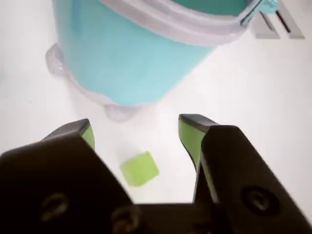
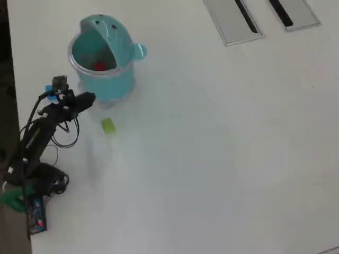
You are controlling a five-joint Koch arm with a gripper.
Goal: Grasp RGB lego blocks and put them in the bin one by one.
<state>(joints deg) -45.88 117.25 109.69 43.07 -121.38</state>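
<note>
The yellowish green block (image 1: 140, 168) lies on the white table and shows between my jaws in the wrist view. In the overhead view this block (image 2: 107, 125) sits just in front of the teal bin (image 2: 106, 79). My gripper (image 1: 137, 126) is open and empty, with green pads (image 1: 189, 139), and the bin (image 1: 126, 63) stands close ahead. Overhead, the gripper (image 2: 89, 99) is beside the bin's lower left, a little apart from the green block. The bin's lid is tipped open and a red block (image 2: 99, 66) lies inside. The blue block shows behind the gripper overhead.
Two grey plates with dark slots (image 2: 233, 21) (image 2: 288, 13) lie at the far right of the table; they also show in the wrist view (image 1: 278, 24). The arm's base and cables (image 2: 32, 180) sit by the table's left edge (image 2: 13, 79).
</note>
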